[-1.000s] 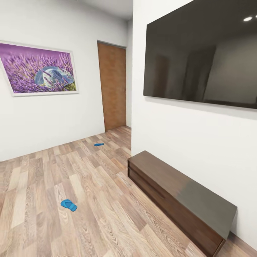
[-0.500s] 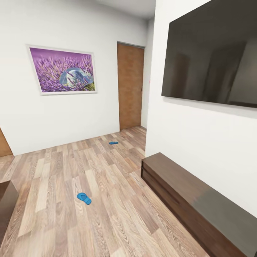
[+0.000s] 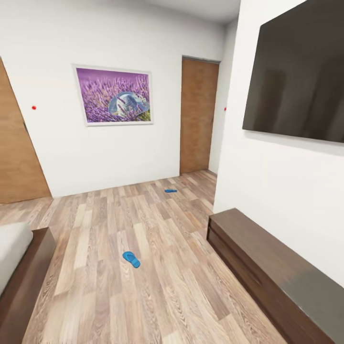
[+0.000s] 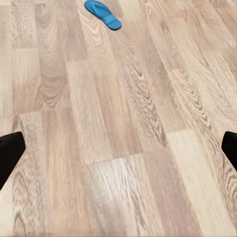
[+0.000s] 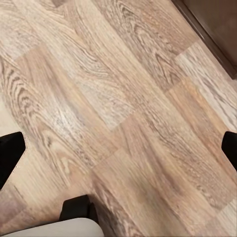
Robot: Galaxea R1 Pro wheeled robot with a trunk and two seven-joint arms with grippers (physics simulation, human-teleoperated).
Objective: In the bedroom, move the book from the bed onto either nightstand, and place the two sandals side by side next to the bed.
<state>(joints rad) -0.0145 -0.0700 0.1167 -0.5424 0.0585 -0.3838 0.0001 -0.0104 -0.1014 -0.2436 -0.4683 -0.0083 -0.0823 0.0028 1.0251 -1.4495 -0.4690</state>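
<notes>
Sandals both on plank floor [image 3: 157,286], well apart: near sandal [image 3: 131,259] mid-room, far sandal [image 3: 170,190] by the far door [image 3: 197,116]. Bed [image 3: 19,267] corner at near left. Left gripper [image 4: 118,148] and right gripper [image 5: 118,148] spread wide, grasping nothing, over bare floor.

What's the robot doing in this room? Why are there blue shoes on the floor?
The robot isn't holding anything right now. It is looking across the bedroom's wood floor. The two blue sandals lie far apart: the near sandal out in the open floor, the far sandal close to the brown door. A corner of the bed shows at the lower left edge of the head view. Both grippers are open above bare floor, so the sandals are not yet picked up or paired.
</notes>
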